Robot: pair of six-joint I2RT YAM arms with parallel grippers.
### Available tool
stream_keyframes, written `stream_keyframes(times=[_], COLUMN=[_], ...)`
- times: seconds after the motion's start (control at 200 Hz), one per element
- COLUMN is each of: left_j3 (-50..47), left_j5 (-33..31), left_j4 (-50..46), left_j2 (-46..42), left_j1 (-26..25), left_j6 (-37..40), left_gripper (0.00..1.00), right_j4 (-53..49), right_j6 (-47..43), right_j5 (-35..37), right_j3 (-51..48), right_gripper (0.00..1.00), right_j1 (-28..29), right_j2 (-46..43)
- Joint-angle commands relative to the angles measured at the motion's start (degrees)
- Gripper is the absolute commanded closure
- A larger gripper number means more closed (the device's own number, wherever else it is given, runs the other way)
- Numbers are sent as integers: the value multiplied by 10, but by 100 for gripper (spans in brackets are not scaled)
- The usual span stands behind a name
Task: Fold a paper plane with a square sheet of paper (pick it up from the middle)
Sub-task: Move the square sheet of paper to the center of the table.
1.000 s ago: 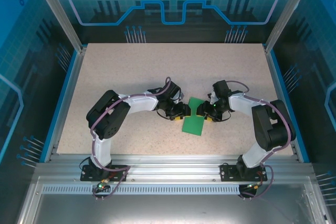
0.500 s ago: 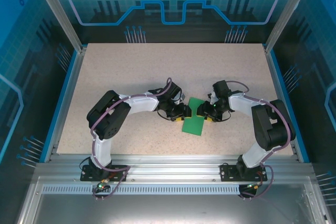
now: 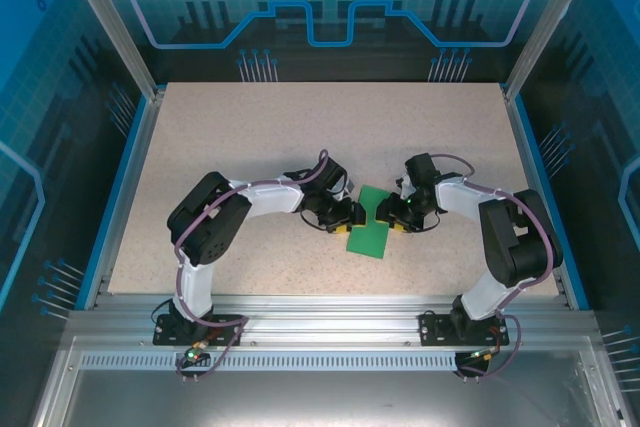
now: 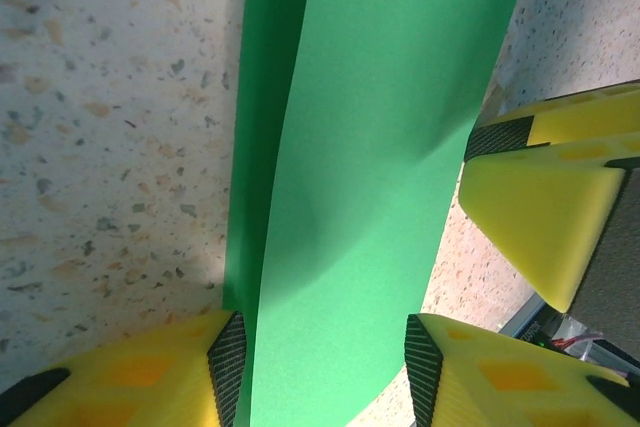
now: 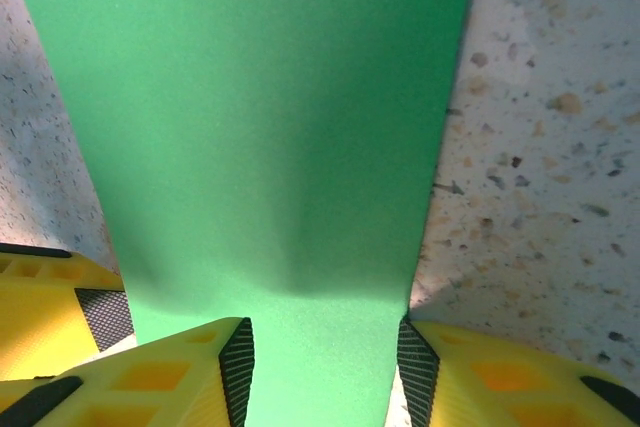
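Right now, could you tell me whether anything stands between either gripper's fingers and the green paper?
Nothing visible does. The square sheet of paper runs straight between the fingers of the left gripper and of the right gripper, with speckled table beside it.

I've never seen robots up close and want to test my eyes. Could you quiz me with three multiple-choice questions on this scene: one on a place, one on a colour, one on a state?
1. Where is the bright green sheet of thin paper?
A) in a far corner
B) between the left gripper and right gripper
C) on the floor

2. What colour are the fingers?
A) red
B) white
C) yellow

3. The paper is:
A) crumpled
B) folded, layers overlapping
C) torn

Answers: B, a gripper flanks it on each side; C, both wrist views show yellow; B, a darker underlayer peeks out along one edge.
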Motion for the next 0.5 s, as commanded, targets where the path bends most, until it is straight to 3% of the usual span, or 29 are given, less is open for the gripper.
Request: stream_keyframes(times=[0.0,0.29,0.495], left_j3=[19,20,22], left_j5=[20,24,10], left_j4=[-6,-1,0], left_j2=[9,2,-9], left_j1=[-8,-12,-11], left_j6=[10,8,6], left_gripper=[51,60,58], right_j4=[10,10,8], right_j6=[-9,-10,-13], right_j5=[-12,-15,-17], right_j3=[-10,-11,-10], right_gripper=[55,56,55], right_j1=[7,6,3], right_j2=[23,21,11])
